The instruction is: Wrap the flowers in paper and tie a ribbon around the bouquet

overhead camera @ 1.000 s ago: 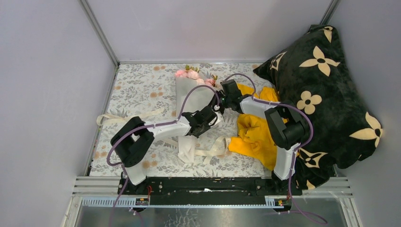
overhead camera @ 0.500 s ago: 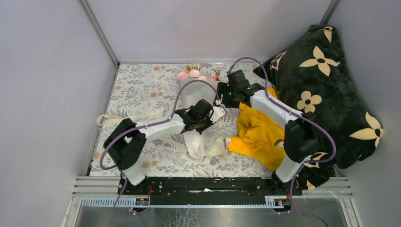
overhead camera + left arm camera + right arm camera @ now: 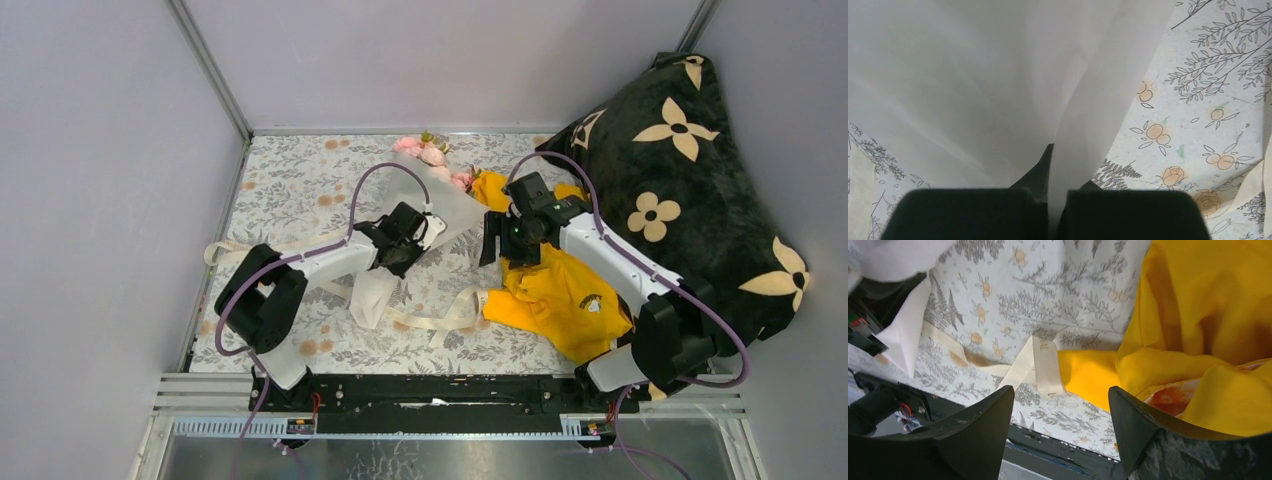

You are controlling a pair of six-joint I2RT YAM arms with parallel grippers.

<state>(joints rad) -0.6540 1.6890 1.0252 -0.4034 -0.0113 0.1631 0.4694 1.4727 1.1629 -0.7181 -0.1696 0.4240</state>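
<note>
Right claw (image 3: 492, 240) has let go near the blooms and pulled back. It's now spread wide with nothing between the fingers, hanging over the table (image 3: 300, 190) at the edge of the yellow garment (image 3: 560, 290). Bouquet (image 3: 445, 200) has swung and now leans up and to the right. Left claw (image 3: 405, 238) is pinched tight on the paper (image 3: 368, 300) at the narrow waist, with a thin fold caught between the fingers.

Count: one bouquet, one ribbon (image 3: 440, 322), one garment, one pillow (image 3: 680, 190).

Flowers (image 3: 432, 153) are a small pink cluster at the far end of the cone, too small to count. Paper is frosted white, thin and creased, flaring at the near end. Ribbon is a flat cream strip, lying loose on the printed cloth by that flare.
</note>
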